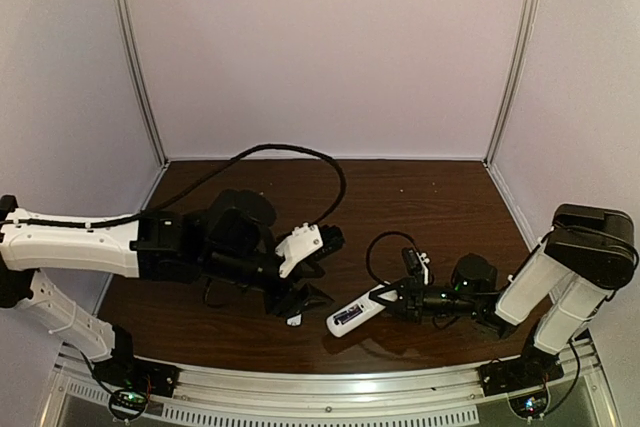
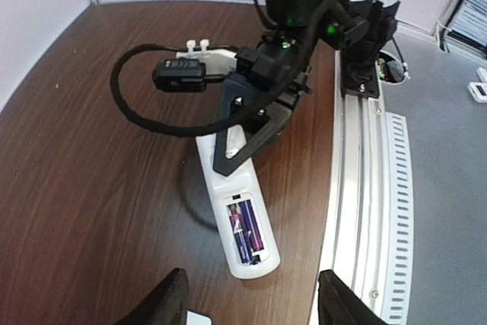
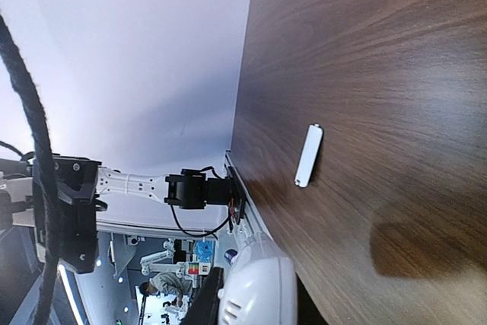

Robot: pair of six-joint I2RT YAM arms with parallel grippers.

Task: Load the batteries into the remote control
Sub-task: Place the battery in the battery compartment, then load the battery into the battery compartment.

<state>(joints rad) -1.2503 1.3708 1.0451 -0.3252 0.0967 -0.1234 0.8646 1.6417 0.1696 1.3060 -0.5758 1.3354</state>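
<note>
The white remote control (image 1: 355, 316) is held back-up above the table near the front edge. Its battery bay is open, and two blue-purple batteries (image 2: 246, 231) lie side by side inside it. My right gripper (image 1: 396, 299) is shut on the remote's far end, with its black fingers (image 2: 242, 141) clamped across the body. The remote's rounded end (image 3: 262, 294) fills the bottom of the right wrist view. My left gripper (image 2: 251, 304) is open and empty, just short of the remote's battery end. It is also in the top view (image 1: 303, 299).
The small white battery cover (image 3: 308, 156) lies loose on the table beside my left fingers, also seen in the top view (image 1: 294, 321). The metal rail (image 2: 365, 188) runs along the table's front edge. A black cable (image 2: 144, 112) loops over the table.
</note>
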